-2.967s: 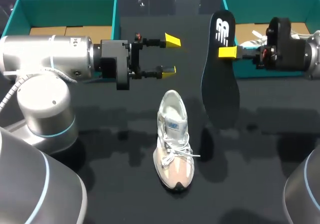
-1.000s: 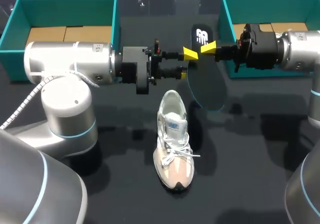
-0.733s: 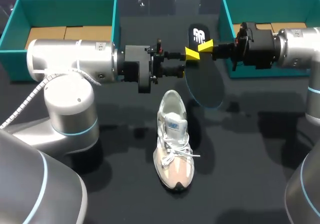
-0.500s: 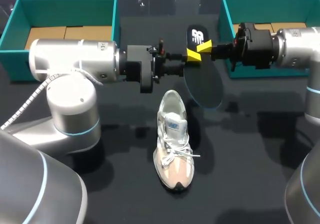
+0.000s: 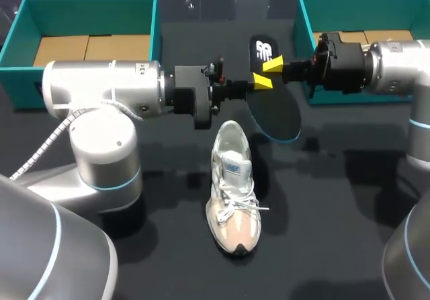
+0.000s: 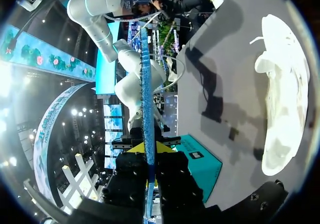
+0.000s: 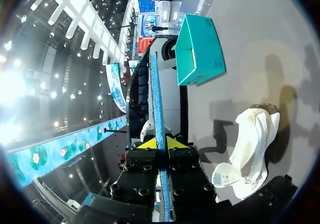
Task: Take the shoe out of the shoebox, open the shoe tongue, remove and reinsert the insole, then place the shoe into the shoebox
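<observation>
Clamping the flat black foam insole (image 5: 277, 111), lengthwise near-to-far with heel farthest, left gripper (image 6: 148, 148) and right gripper (image 7: 160, 143) both pinch it tight

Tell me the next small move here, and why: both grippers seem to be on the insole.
Probably open the right gripper. The wrist views show the insole edge-on, clamped both by that gripper and by the left gripper, held above the table beyond the shoe. One must let go before the other can bring it to the shoe.
</observation>
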`<move>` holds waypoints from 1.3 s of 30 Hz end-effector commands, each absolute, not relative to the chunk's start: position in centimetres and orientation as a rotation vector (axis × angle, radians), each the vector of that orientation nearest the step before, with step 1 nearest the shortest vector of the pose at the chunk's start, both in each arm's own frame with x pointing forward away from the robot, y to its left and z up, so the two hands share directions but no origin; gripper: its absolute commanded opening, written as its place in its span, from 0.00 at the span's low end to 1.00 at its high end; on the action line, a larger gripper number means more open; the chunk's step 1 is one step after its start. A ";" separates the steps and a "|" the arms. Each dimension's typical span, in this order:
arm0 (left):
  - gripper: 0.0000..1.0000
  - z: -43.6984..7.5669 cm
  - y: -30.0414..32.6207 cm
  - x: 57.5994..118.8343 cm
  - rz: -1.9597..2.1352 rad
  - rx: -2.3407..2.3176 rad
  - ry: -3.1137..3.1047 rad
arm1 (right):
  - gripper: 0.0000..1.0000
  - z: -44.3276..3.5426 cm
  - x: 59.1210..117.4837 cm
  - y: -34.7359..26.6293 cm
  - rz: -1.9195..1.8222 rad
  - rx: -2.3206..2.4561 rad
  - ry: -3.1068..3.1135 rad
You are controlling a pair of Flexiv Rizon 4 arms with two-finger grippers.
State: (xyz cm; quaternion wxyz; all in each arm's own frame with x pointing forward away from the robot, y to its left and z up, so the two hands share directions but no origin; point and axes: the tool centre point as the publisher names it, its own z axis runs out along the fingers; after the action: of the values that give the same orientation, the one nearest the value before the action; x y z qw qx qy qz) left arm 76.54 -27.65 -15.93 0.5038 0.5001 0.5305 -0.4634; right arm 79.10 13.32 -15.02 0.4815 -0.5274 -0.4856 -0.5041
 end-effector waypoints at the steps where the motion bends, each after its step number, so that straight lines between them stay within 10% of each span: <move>1: 0.00 -15.8 -27.0 76.1 -1.111 1.193 1.279 | 1.00 -14.8 78.7 13.0 -1.243 -1.285 -1.182; 39: 0.00 -14.6 -20.5 74.3 -1.774 0.574 2.011 | 1.00 -14.4 75.7 8.4 -1.285 -1.189 -1.240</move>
State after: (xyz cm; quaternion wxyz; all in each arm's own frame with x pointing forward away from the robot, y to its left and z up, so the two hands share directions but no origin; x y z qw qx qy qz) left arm 73.94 -20.34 -14.83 0.2333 0.2323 0.7013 -0.6323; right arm 75.89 8.33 -14.37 0.4789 -0.4858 -0.5078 -0.5262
